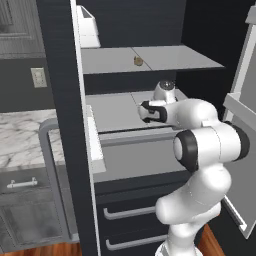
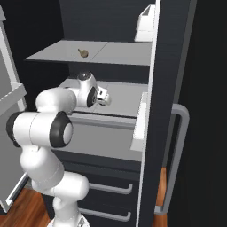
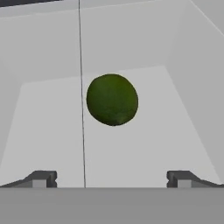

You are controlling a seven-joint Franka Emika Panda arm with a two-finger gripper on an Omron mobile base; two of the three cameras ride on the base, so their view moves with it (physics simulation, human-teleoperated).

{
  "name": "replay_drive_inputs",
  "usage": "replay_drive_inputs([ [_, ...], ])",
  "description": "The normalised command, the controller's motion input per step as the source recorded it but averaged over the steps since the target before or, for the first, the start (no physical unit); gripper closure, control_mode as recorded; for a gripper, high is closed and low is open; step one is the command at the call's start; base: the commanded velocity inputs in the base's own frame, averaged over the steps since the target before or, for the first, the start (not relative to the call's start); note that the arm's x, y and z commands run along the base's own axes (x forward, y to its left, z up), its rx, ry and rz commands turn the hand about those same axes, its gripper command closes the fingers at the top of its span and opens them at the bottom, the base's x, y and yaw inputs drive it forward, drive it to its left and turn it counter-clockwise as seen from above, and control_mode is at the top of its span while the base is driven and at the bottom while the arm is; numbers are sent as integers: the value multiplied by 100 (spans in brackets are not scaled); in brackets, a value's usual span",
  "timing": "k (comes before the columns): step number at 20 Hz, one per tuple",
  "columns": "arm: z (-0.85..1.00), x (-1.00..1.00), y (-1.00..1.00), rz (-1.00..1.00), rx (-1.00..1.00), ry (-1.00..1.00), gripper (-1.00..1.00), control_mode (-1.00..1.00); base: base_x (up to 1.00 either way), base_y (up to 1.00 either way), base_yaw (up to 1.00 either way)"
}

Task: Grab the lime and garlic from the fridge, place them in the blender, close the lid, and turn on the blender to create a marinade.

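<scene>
Pale fridge shelf [image 3: 144, 144] bears lime [image 3: 112, 99] ahead of spread fingers [image 3: 41, 178].

Dark olive-green lime [image 3: 112, 99], mottled a shade darker in patches, sits on a pale grey shelf [image 3: 52, 131] inside the black fridge [image 1: 60, 100], whose curved handle [image 1: 50, 165] is grey and whose black drawers [image 1: 130, 210] carry silver handles. Up on the higher shelf, the garlic [image 1: 138, 61] is a tan-beige speck (hard to see any pattern on it). The arm [image 1: 200, 145] is white with dark joints, the pincer [image 3: 112, 178] tips dark grey, the tabletop [image 1: 20, 140] white marble veined in grey.
</scene>
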Motion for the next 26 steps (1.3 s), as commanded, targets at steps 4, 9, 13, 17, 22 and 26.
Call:
replay_drive_inputs([
  [4,-11,31,-3,0,3,0,-100,-100,0,0,0],
  [9,-8,33,-4,-1,2,0,-100,-100,0,0,0],
  [13,-14,29,-4,-1,2,0,-100,-100,0,0,0],
  [17,-21,31,-3,-1,0,0,-100,-100,0,0,0],
  [22,-19,32,-2,-2,0,0,-100,-100,0,0,0],
  [26,-12,16,0,-1,1,0,-100,-100,0,0,0],
])
